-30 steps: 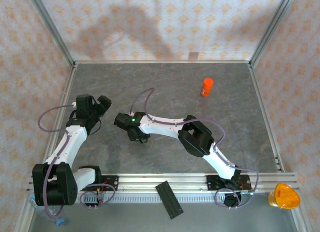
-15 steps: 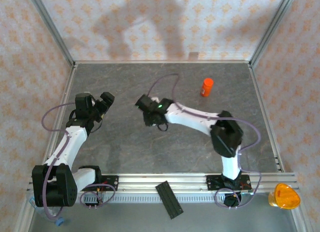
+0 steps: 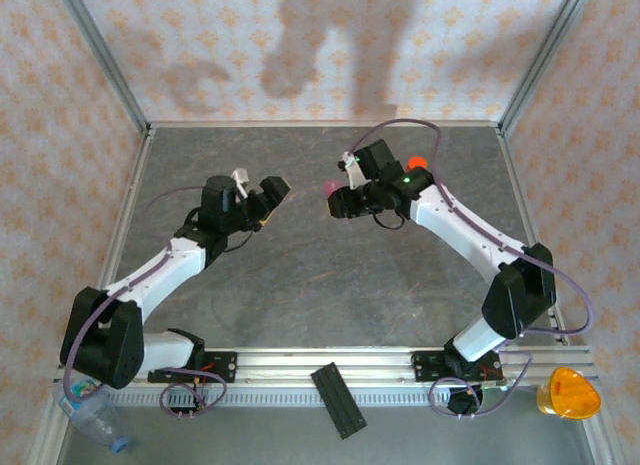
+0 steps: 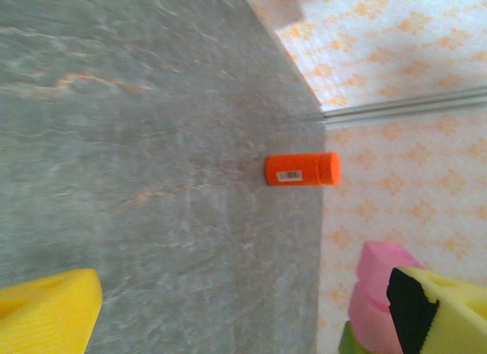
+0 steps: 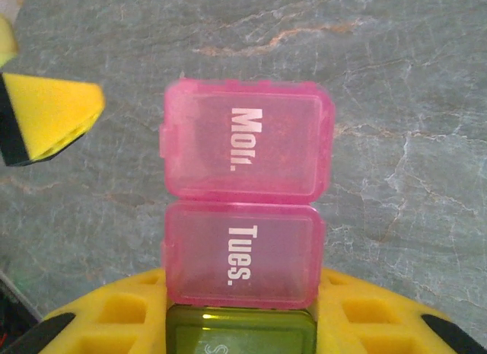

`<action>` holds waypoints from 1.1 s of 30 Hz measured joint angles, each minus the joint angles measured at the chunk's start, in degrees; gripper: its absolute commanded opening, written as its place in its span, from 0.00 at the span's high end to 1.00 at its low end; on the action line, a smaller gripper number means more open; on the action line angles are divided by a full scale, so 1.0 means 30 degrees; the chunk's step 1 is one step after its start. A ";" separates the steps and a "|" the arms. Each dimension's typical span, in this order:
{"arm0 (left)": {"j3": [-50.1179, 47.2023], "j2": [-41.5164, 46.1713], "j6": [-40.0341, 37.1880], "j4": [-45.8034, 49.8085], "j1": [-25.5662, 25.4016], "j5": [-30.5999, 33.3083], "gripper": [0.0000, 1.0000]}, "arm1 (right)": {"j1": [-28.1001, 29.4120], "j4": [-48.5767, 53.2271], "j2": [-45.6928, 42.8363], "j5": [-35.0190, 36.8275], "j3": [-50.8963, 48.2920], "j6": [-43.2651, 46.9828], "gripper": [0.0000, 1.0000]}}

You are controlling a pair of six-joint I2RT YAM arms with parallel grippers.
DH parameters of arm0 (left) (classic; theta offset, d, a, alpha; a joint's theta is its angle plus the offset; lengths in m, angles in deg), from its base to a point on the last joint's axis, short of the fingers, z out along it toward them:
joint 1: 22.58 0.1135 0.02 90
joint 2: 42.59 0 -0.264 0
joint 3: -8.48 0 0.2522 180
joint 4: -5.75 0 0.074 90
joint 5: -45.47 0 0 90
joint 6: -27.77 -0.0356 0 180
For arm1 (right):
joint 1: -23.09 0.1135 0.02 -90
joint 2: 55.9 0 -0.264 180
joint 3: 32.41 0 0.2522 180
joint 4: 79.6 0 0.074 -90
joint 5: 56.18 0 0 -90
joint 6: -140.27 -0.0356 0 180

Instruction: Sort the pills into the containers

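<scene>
Right wrist, containers (image 5: 242, 217) gripped by right end effector (image 5: 242, 327), strip pointing outward, left end effector (image 3: 268, 201) wide

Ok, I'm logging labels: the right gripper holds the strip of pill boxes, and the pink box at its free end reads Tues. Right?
Not quite. The right gripper does hold the strip of pill boxes, but the pink box at its free end reads Mon.; Tues. is on the next pink box, nearer the gripper. The right wrist view shows it.
</scene>
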 measured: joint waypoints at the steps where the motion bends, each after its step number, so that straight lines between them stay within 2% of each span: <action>1: 0.0182 -0.0372 0.0284 -0.0430 -0.0270 -0.0058 0.07 | -0.0153 -0.0007 0.0000 -0.0299 -0.0233 0.0160 0.67; 7: 0.1377 -0.1894 0.1559 -0.2076 -0.1654 -0.0051 0.10 | -0.0634 -0.0102 0.0000 -0.1064 -0.1508 0.0437 0.67; 17: 0.1668 -0.3279 0.3147 -0.4481 -0.3468 0.0131 0.13 | -0.0699 -0.1311 0.0211 -0.0765 -0.2113 -0.0262 0.68; 33: 0.2186 -0.4313 0.4510 -0.6193 -0.4605 0.0393 0.14 | -0.0867 -0.2033 0.0612 -0.0342 -0.2448 -0.0896 0.69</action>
